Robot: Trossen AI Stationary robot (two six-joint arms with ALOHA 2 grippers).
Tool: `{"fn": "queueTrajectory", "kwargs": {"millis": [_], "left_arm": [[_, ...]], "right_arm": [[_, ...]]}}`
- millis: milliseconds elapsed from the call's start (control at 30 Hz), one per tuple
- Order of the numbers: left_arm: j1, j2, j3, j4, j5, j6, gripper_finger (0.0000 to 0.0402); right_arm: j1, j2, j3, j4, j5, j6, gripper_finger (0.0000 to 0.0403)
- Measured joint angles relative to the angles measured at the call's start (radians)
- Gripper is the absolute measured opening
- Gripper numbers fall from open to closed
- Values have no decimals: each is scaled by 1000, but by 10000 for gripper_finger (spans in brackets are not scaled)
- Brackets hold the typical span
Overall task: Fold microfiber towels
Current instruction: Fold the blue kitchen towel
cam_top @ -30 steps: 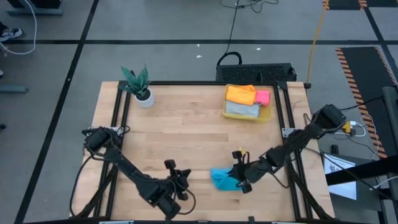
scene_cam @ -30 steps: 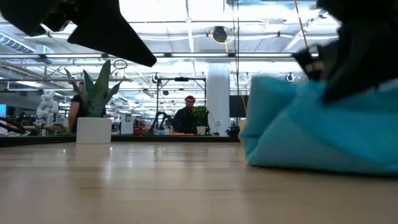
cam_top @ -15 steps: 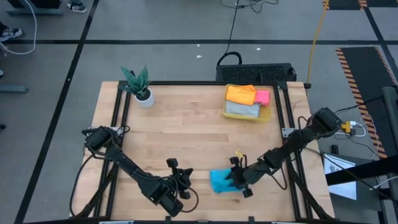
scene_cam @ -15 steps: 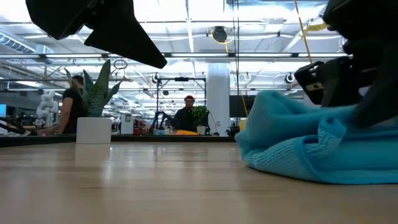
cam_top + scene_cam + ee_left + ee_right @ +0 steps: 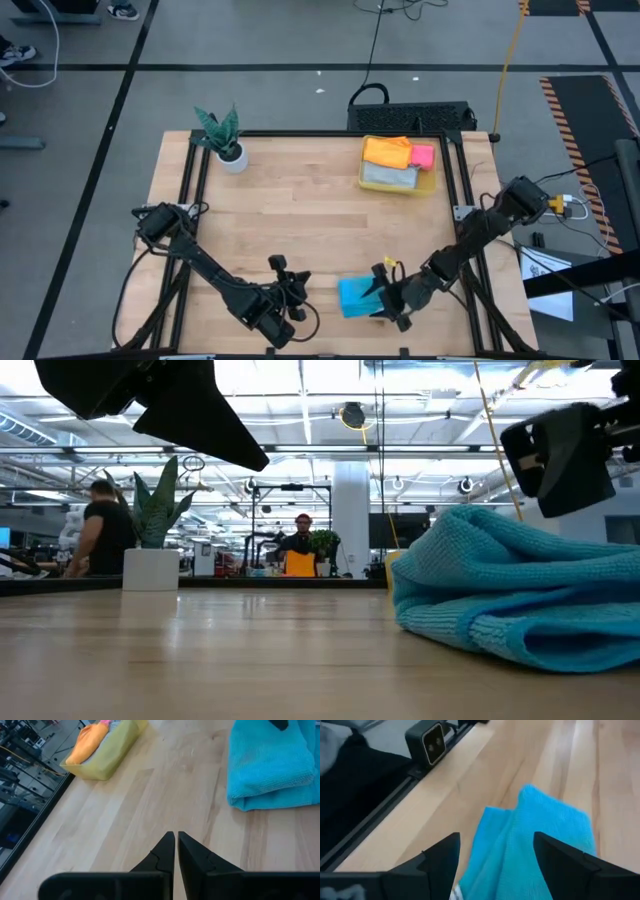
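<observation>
The bright blue towel [image 5: 353, 296] lies folded over on the table near its near edge, its rounded fold toward the left [image 5: 520, 590]. My right gripper [image 5: 384, 303] stands open just right of it; its fingers straddle the towel's edge [image 5: 540, 840] without touching and sit above it in the low view [image 5: 560, 455]. My left gripper [image 5: 290, 286] is shut and empty, a little left of the towel [image 5: 270, 765]. Orange [image 5: 387, 151], pink [image 5: 422, 156] and grey [image 5: 388, 176] towels lie in the yellow bin [image 5: 428, 186].
A potted plant [image 5: 225, 142] stands at the far left corner. The bin sits at the far right. A black frame rail [image 5: 470, 250] runs along the table's sides. Bare wood lies between the plant, the bin and the blue towel. People show in the room behind.
My right gripper has opened and let go of the blue towel, moving a little toward the near edge and down. The towel, bunched up under the fingers before, has dropped and now lies flatter as a folded pile on the table.
</observation>
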Motion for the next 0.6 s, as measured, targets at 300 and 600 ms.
{"fn": "queueTrajectory", "kwargs": {"millis": [300,600], "left_arm": [[21,0,0,1,17,-1,26],[25,0,0,2,35,-2,26]], "right_arm": [[41,166,170,-165,154,-86,247],[83,168,264,-306,261,-7,247]]}}
